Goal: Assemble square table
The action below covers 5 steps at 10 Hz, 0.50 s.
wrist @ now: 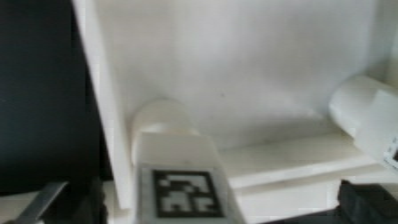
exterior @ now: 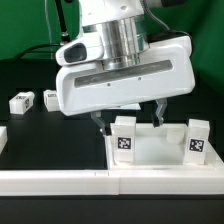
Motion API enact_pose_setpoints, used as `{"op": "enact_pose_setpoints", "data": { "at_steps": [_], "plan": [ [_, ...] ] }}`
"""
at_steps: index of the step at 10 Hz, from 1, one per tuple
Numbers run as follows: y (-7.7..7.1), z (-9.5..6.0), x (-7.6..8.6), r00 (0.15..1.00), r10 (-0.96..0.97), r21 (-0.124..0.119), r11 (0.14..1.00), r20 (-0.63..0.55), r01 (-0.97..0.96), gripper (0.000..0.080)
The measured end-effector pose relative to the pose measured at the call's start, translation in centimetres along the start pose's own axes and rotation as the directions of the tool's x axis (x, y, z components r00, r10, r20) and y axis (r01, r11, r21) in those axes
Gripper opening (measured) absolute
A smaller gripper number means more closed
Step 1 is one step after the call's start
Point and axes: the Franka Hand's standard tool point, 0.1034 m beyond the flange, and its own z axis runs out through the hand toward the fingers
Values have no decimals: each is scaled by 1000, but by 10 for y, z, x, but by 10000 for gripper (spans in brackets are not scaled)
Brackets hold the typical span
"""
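Note:
The white square tabletop (exterior: 160, 152) lies at the front on the exterior view's right, rim up. Two white tagged legs stand upright in its sockets: one (exterior: 124, 136) near its left corner, one (exterior: 198, 139) near its right corner. My gripper (exterior: 129, 119) hangs over the left one, open, with a dark finger on each side of it and a gap on both sides. In the wrist view that leg (wrist: 180, 165) stands between the fingertips (wrist: 43, 203), on the tabletop's floor (wrist: 231, 90). The gripper (wrist: 201, 203) holds nothing. The other leg (wrist: 366, 108) shows at the edge.
Two loose tagged legs (exterior: 22, 101) (exterior: 50, 98) lie on the black table at the exterior view's left. A long white border rail (exterior: 60, 183) runs along the front edge. A white piece (exterior: 2, 136) pokes in at the left edge.

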Motion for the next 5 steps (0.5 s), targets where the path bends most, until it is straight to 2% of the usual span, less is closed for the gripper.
{"op": "enact_pose_setpoints", "data": {
  "at_steps": [3, 4, 5],
  "plan": [
    [0, 0, 0, 1000, 14, 1, 1000, 1, -14, 648],
    [0, 0, 0, 1000, 22, 1, 1000, 1, -22, 562],
    [-1, 1, -1, 996, 84, 5, 996, 1, -84, 427]
  ]
}}
